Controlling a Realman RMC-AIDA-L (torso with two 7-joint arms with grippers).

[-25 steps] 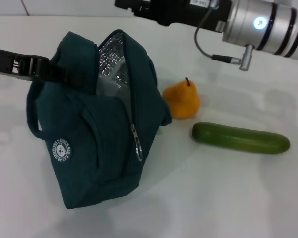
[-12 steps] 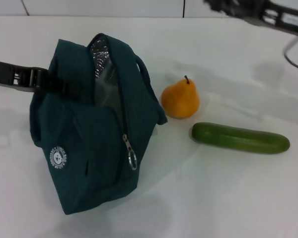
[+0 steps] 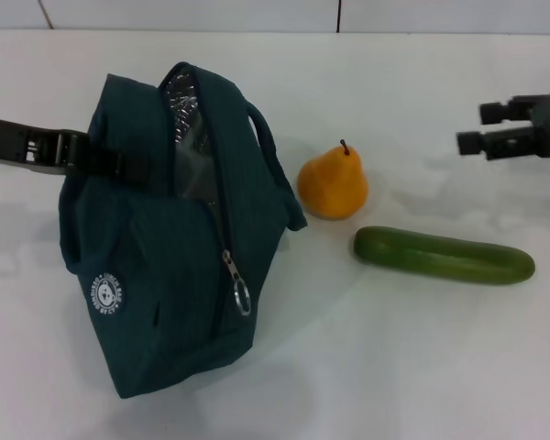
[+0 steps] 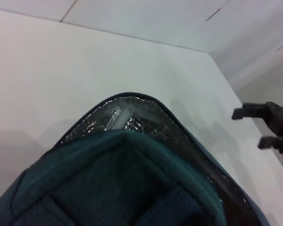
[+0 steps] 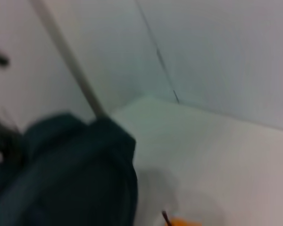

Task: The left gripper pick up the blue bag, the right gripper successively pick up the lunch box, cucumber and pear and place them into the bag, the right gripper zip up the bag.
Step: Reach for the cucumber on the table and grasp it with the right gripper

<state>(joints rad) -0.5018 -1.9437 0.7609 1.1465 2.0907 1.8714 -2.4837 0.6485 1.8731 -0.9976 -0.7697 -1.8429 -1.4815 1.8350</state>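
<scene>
Teal fabric of the blue bag (image 3: 170,238) is pinched at its nine o'clock edge by the left gripper (image 3: 119,163), fingers closed on the cloth, likely to keep the foil-lined mouth gaping for loading. Right gripper (image 3: 477,128) hovers at three o'clock, fingers apart and empty, above the cucumber (image 3: 443,255); the pear (image 3: 333,182) sits just beside the bag. No lunch box shows. White bench (image 3: 394,367), pale panelled wall behind.
</scene>
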